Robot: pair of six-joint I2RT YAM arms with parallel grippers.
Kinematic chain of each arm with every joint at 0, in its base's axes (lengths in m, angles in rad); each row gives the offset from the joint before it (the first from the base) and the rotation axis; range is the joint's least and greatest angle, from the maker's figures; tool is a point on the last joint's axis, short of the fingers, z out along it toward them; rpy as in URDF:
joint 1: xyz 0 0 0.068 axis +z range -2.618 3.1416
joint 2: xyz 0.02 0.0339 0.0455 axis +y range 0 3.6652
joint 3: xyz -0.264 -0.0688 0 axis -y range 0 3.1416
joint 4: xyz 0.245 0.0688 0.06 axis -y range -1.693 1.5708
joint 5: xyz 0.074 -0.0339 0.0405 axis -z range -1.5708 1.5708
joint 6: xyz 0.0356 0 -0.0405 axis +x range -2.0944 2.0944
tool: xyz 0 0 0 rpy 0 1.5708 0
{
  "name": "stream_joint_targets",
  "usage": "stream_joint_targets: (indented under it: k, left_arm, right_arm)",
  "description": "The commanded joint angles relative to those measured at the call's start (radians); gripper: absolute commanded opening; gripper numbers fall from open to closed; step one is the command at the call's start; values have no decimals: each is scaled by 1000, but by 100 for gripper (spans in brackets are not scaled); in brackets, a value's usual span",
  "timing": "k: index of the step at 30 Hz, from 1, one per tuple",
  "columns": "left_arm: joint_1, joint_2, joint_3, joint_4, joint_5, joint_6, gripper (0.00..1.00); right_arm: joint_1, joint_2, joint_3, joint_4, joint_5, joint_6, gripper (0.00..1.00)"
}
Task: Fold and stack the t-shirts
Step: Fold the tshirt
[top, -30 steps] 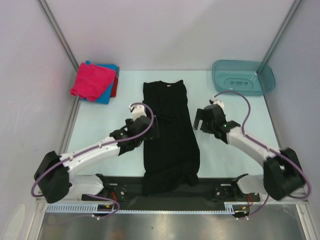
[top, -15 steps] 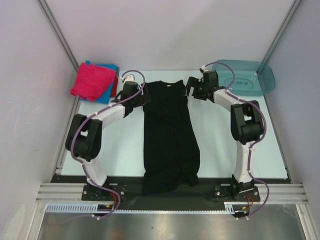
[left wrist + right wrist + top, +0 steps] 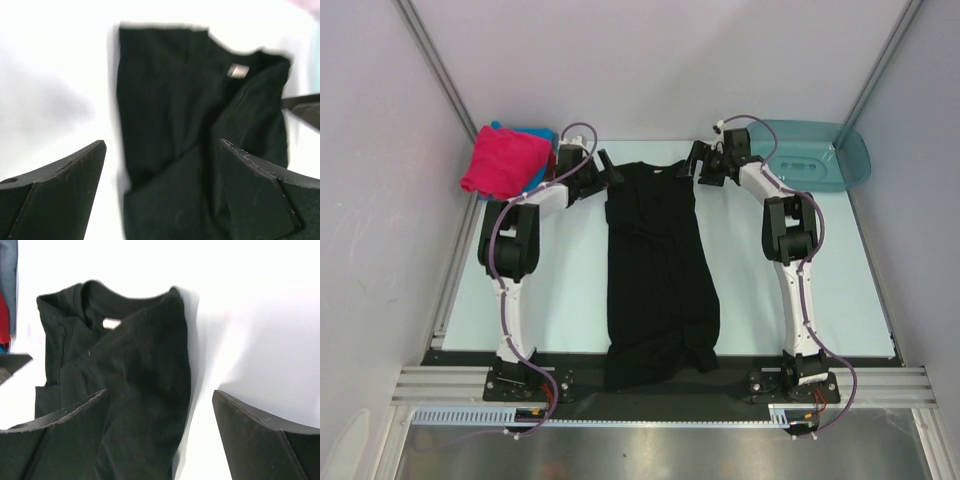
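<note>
A long black t-shirt lies lengthwise down the middle of the table, sides folded in, collar at the far end. My left gripper is open beside its far left corner. My right gripper is open beside its far right corner. The left wrist view shows the shirt with its neck label between open fingers. The right wrist view shows the shirt's collar end and open fingers astride its right edge. A magenta-pink folded shirt lies on blue and red ones at the far left.
A translucent teal plastic basin stands at the far right corner. Grey walls close the table at the back and both sides. The shirt's hem hangs over the black strip at the near edge between the arm bases.
Both arms have stretched from mid-table out to the far end. The grippers now sit at the shirt's collar corners. The shirt has not moved.
</note>
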Motion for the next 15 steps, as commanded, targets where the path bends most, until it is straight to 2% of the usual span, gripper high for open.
stream_joint_targets:
  k: [1, 8, 14, 15]
  left_arm:
    - [25, 64, 136, -28, 64, -3, 98]
    - [42, 196, 327, -108, 144, -18, 94]
    - [42, 239, 341, -102, 194, -66, 90]
    - [42, 254, 346, -97, 214, -75, 86]
  right_arm:
    - [-4, 77, 115, -107, -37, -16, 90]
    - [-6, 136, 152, -104, -72, 5, 87]
    - [3, 177, 201, -146, -86, 5, 82]
    - [7, 179, 201, -150, -90, 5, 82]
